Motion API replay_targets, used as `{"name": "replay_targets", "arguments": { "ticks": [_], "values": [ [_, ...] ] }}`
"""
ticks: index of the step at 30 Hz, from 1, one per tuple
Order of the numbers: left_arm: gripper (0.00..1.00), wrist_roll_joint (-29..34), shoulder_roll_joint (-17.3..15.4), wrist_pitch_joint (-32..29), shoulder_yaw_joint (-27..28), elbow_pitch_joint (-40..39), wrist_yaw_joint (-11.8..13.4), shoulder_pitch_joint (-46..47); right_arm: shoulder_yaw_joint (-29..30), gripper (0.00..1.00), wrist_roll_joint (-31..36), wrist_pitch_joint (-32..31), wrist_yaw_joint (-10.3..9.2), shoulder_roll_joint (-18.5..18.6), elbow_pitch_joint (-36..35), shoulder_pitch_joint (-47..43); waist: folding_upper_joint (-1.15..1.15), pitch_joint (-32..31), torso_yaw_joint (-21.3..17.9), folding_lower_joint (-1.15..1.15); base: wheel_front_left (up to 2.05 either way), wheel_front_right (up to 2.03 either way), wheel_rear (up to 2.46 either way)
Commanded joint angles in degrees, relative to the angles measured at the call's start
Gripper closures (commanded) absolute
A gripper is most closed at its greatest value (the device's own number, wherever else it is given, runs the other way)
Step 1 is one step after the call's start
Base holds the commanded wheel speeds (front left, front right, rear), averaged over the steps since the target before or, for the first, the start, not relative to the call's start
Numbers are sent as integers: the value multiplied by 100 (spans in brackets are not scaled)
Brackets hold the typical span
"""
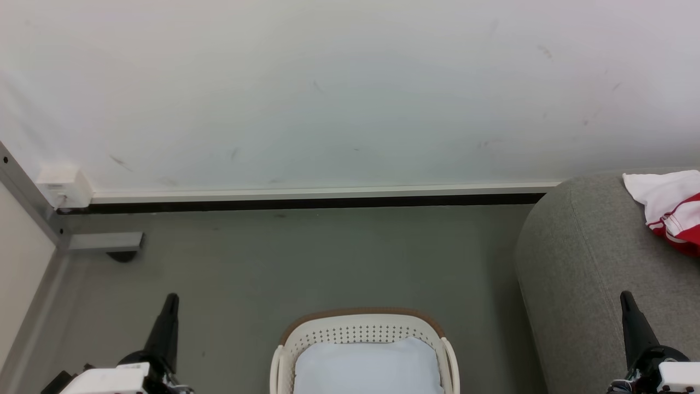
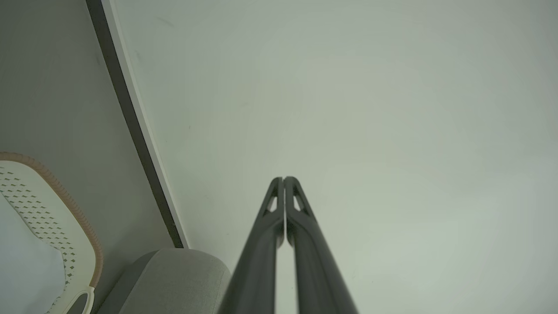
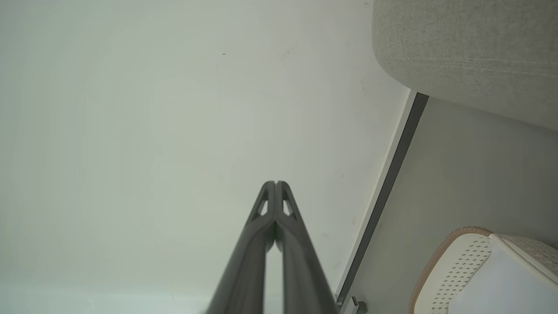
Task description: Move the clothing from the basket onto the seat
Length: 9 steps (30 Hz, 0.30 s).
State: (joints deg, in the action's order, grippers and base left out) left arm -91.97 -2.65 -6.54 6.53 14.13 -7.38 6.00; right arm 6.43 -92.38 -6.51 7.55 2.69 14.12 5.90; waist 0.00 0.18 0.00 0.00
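The cream basket (image 1: 361, 328) with a brown rim stands on the floor at the bottom centre, holding a pale blue-white cushion-like item (image 1: 366, 366). The grey seat (image 1: 590, 262) fills the lower right; red and white clothing (image 1: 670, 210) lies on its far right part. My left gripper (image 1: 171, 298) is shut at the lower left, left of the basket, holding nothing. My right gripper (image 1: 626, 296) is shut over the seat's front. Each wrist view shows shut fingertips, left gripper (image 2: 284, 179) and right gripper (image 3: 275, 183), pointing at the wall, with the basket (image 2: 52, 205) (image 3: 462, 253) and seat (image 2: 174, 279) (image 3: 466, 56) at the edges.
A white wall (image 1: 350, 93) with a dark skirting strip (image 1: 306, 202) runs behind the basket. A grey metal frame (image 1: 33, 208) with a white box (image 1: 65, 186) stands at the left. Bare grey floor (image 1: 328, 257) lies between wall and basket.
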Motion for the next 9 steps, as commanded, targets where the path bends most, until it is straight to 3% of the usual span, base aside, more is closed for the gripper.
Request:
{"name": "replay_targets", "arguments": {
  "ticks": [1,9],
  "values": [
    [100,-81,-42,-20,13,-20,-27,50,23,100,-9,-25,-12,37,-28,65,0,0,0,0,0,0,0],
    [100,-81,-42,-20,13,-19,-27,50,23,100,-9,-24,-12,37,-28,65,0,0,0,0,0,0,0]
  ]
}}
